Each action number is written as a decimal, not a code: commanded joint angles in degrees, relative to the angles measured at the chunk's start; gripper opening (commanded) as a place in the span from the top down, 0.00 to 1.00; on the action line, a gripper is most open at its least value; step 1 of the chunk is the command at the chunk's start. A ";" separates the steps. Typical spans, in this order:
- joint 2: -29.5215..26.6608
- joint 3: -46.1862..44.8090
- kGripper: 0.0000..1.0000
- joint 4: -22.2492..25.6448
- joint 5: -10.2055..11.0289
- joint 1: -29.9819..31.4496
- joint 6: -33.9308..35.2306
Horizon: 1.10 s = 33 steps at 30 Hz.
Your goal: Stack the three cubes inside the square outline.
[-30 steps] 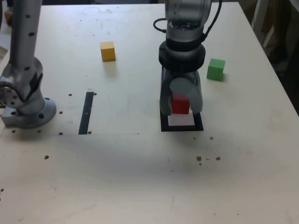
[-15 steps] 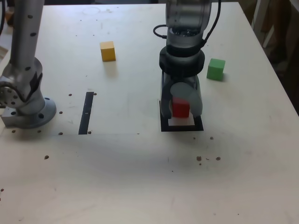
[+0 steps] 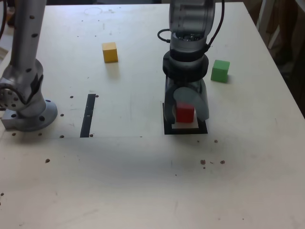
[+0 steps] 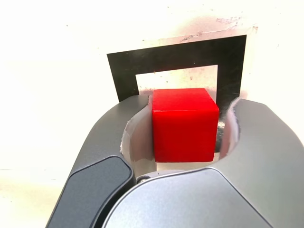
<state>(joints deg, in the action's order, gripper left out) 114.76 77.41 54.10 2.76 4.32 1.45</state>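
Claw (image 4: 183, 142) loosened since earlier; red cube (image 4: 184, 124) inside square outline (image 4: 176, 59).

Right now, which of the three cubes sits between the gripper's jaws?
The red cube, sitting within the black square outline between the gripper jaws. The yellow cube and green cube sit apart on the bare table.

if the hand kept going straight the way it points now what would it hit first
The hand points down at the table, straddling the red cube in the square outline. Its tips would probably meet the outline's surface first; the remaining gap is unclear.
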 commanded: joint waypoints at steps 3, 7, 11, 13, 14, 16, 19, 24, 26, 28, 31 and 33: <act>-0.15 -0.18 0.00 0.08 -0.10 -0.11 -0.05; -1.31 -0.62 0.00 0.37 0.10 -0.21 -0.01; -2.75 -1.29 0.00 0.96 0.62 -0.69 0.04; -3.55 -1.62 0.00 1.36 1.18 -1.04 0.07; -4.01 -1.80 0.00 1.58 1.54 -1.26 0.07; -5.10 -2.30 0.00 2.01 2.46 -1.82 -0.05; -7.24 -3.54 0.00 2.81 3.59 -3.23 -0.74; -11.84 -6.09 0.00 5.73 5.52 -6.14 -3.47; -13.60 -6.97 0.00 7.14 6.02 -7.28 -5.02; -15.35 -7.92 0.00 8.36 6.25 -8.62 -6.68; -17.76 -9.40 0.00 9.84 6.47 -11.01 -9.15; -19.06 -10.34 0.00 10.48 6.53 -12.91 -10.97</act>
<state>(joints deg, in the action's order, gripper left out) 96.53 67.31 64.32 9.19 -7.78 -8.72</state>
